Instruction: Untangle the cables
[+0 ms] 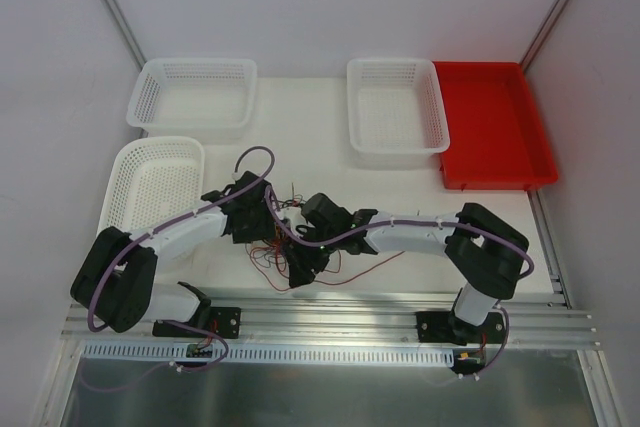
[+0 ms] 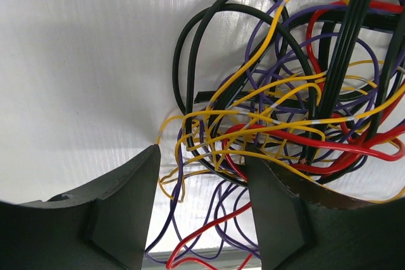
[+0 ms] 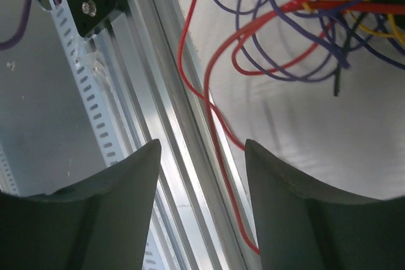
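From above, the tangle of thin curly cables (image 1: pixel 268 255) lies on the white table (image 1: pixel 300 147) near its front edge, between the two wrists, which meet there. At this distance it reads only as a faint scribble of red and dark lines. The same view alone shows three white plastic lattice baskets (image 1: pixel 195 93) and a smooth red rectangular tray (image 1: pixel 495 123) set along the far and left sides, well apart from the wires.

The left wrist camera resolves the knot. Glossy yellow-orange strands (image 2: pixel 278 26) weave through dark purple ones (image 2: pixel 171 219). A thicker red wire (image 2: pixel 354 150) curves low on the right. A round black wire forms a tall narrow loop (image 2: pixel 190 49), and a flat black ribbon of parallel strands (image 2: pixel 345 49) drops in from the top. The table surface shows a fine ribbed grain. The left gripper (image 2: pixel 201 156) stands with its matte black jaws apart; a few yellow, purple and red strands run loose through the gap, unpinched.

The right wrist camera looks at the table's edge: a bright grooved aluminium rail (image 3: pixel 171 124) beside a grey slotted strip (image 3: pixel 95 112). Two red strands trail across the rail, while purple loops (image 3: pixel 272 49) lie on the table. The right gripper (image 3: pixel 201 150) is parted too, one red strand passing between its jaws near one finger, not clamped.
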